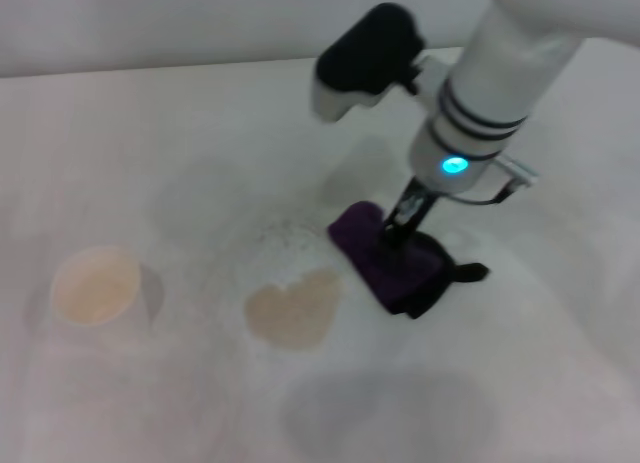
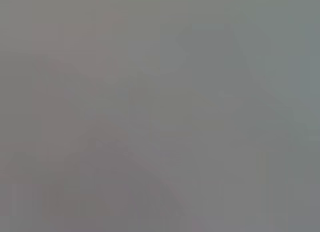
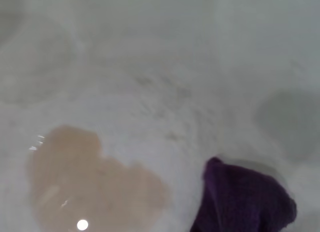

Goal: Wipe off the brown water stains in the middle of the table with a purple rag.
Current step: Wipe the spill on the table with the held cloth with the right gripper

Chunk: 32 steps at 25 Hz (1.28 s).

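The brown water stain (image 1: 294,308) is a tan, heart-shaped patch on the white table (image 1: 180,163), near the middle. It also shows in the right wrist view (image 3: 95,184). The purple rag (image 1: 395,258) with black edging lies just to the right of the stain, not touching it; it shows in the right wrist view (image 3: 245,202) too. My right gripper (image 1: 393,235) comes down from above onto the middle of the rag, and the cloth bunches around its tips. The left gripper is not in the head view, and the left wrist view shows only a plain grey field.
A white paper cup (image 1: 96,285) stands at the left of the table. A faint grey speckled smudge (image 1: 280,238) lies just behind the stain. The table's far edge (image 1: 200,68) runs along the back.
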### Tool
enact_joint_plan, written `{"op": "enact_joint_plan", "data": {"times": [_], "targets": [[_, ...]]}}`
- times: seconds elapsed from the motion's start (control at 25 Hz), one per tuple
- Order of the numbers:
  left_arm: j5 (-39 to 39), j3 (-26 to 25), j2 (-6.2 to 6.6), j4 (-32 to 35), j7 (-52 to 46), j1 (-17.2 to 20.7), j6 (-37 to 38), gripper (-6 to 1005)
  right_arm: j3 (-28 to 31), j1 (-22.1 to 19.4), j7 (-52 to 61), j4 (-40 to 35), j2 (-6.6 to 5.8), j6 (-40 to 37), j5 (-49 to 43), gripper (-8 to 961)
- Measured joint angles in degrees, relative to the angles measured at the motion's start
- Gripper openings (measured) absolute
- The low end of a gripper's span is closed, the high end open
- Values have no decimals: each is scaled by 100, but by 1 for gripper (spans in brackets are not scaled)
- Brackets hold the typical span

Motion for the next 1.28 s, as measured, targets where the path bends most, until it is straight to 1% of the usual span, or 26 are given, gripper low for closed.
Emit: {"op": "enact_joint_plan", "data": {"times": [0.16,0.2,0.24,0.36,0.6,0.8,1.0,1.12,1.28], "targets": [[61,8,-23,-57,98,-21,-42,893,-752,192,-3,0,1,224,451,105],[68,9,-34,-111,131,-23,-38,893,-1086,247,-4,-25,-1,264,614,105],[71,9,-37,-159,143,-26,-33,893,-1086,247,-4,-25,-1,264,614,105],[79,9,-41,-343,146,-30,-25,893,-1559,295,-5,-189,-1,279,859,105],[80,16,-46,-671,147,-37,-44,892,-2371,310,-6,-830,-1,210,1273,104],[110,35,-56,-883,147,-75,-44,893,-2882,362,-98,-1124,-1,347,1683,98],[208,75,-72,-959,147,-79,-44,892,-3273,425,-198,-1206,-1,625,1988,97],[235,176,-83,-977,147,-63,-12,892,-3272,459,-203,-1041,-1,784,1941,97],[242,240,-86,-1015,147,-55,-2,892,-3042,583,-225,-773,0,880,1741,98]]}}
